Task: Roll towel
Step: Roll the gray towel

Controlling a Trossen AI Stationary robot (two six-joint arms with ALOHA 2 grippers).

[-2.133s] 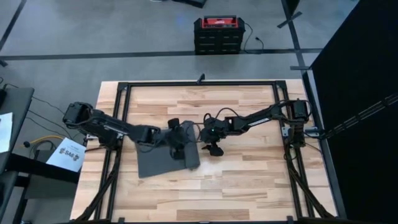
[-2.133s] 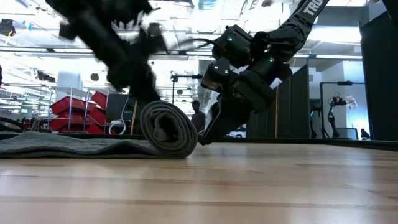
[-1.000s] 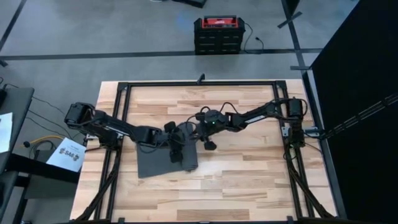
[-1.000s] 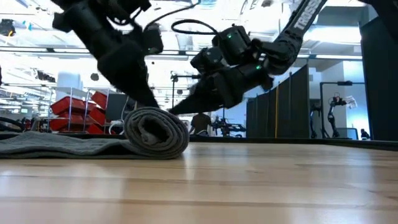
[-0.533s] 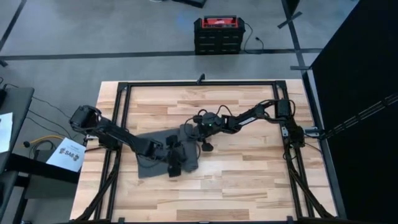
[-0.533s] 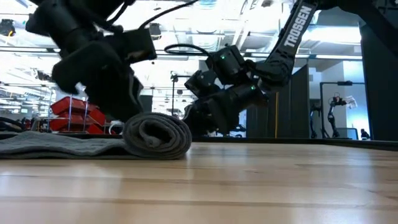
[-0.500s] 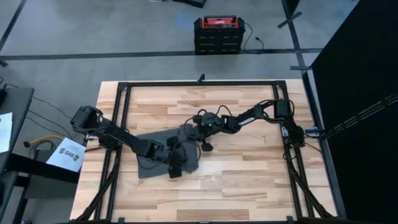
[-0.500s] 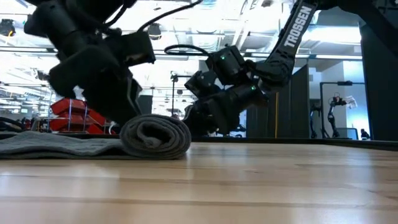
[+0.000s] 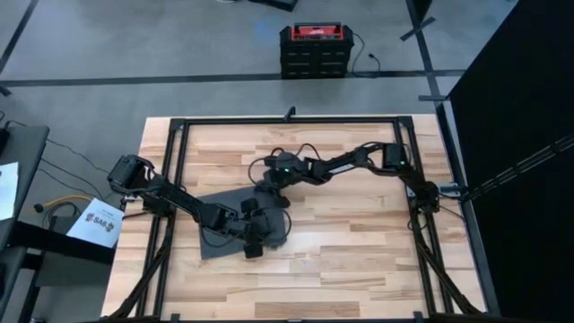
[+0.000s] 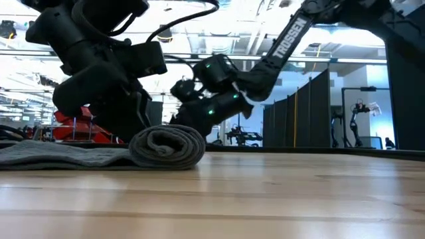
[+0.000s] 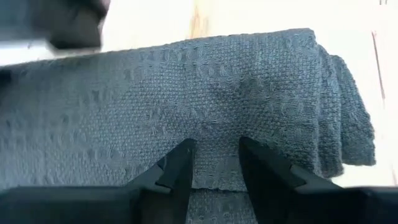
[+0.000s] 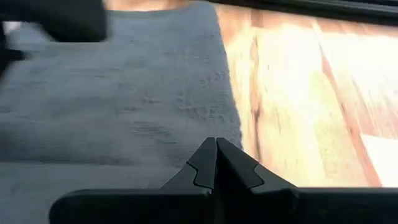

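The dark grey towel (image 9: 229,220) lies on the wooden table, its right part wound into a roll (image 10: 167,147) and its flat part (image 10: 60,156) spread toward the left. My left gripper (image 9: 252,240) is on the roll near its near end, fingers a little apart (image 11: 214,158). My right gripper (image 9: 267,186) is shut (image 12: 216,149) and hovers low over the towel's far end, beside the cloth's edge (image 12: 230,118). My left gripper has both fingertips (image 11: 180,163) set against the roll's upper surface (image 11: 214,134), not far from the roll's near end (image 11: 348,124). It slants down from the table's left, fingers across the roll, which rests on the table. My right gripper: I cannot tell whether its shut tips touch the cloth.
A black frame (image 9: 287,119) runs round the tabletop. Bare wood (image 9: 359,242) stretches to the right of and in front of the towel. A red and black case (image 9: 312,40) stands on the floor beyond the far edge.
My left gripper has slid along the roll toward the table's near edge. My right gripper has swung toward the left and far edges and come down by the towel's far end. The roll has stayed about where it was and looks a little flatter.
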